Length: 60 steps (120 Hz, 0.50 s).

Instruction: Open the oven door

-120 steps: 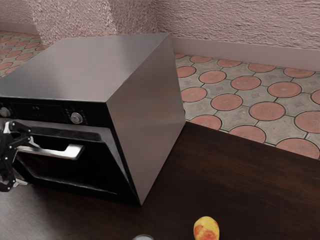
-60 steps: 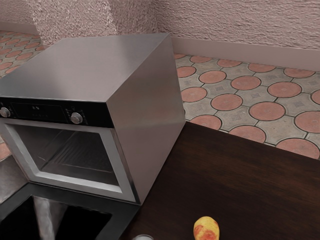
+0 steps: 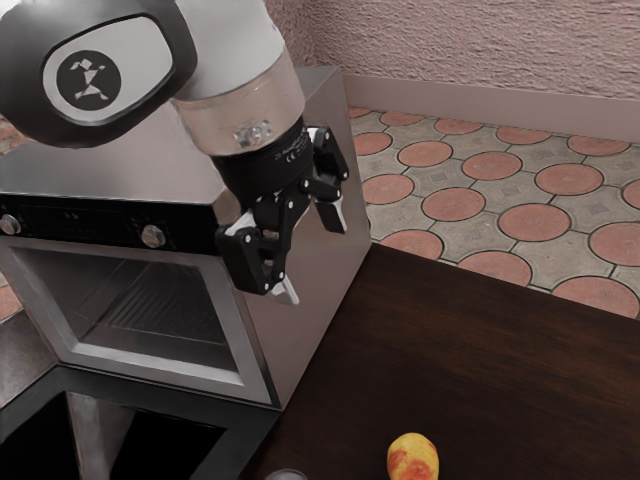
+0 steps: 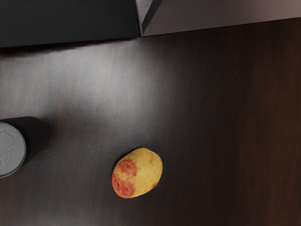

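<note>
My gripper (image 3: 312, 258) hangs in the air by the oven's side wall, its two fingers spread apart with nothing between them. The steel oven (image 3: 312, 270) stands on the table, and its interior shows through the front opening. Its door (image 3: 245, 433) is folded down, lying about flat in front of the opening, with the inner side up. In the wrist view the dark door (image 4: 70, 23) lies beside the oven's side wall (image 4: 216, 16). The door's handle is hidden.
A yellow-red fruit (image 3: 413, 458) lies on the dark table (image 3: 480, 360), to the exterior view's right of the door. Near it stands a round-topped can (image 4: 10, 148). Tiled floor (image 3: 492, 165) lies beyond the table.
A second ago my gripper was at the handle of a partly open door; half a second later the door was down. Now my arm has come back into the exterior view, beside the oven.
</note>
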Each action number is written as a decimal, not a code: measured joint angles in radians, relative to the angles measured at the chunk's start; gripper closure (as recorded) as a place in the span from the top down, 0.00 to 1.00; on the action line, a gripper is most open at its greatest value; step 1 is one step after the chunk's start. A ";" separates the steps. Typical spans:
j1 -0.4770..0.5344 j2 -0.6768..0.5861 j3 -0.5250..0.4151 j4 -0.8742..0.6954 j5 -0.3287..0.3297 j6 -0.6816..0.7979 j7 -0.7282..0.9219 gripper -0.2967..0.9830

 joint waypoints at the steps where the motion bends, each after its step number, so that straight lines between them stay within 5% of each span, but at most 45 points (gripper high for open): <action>1: -0.002 0.003 0.002 -0.001 0.004 0.001 -0.003 0.77; 33: -0.004 0.057 0.059 -0.006 0.056 0.030 -0.037 0.77; 60: 0.004 0.056 0.115 -0.043 -0.007 0.045 -0.055 0.77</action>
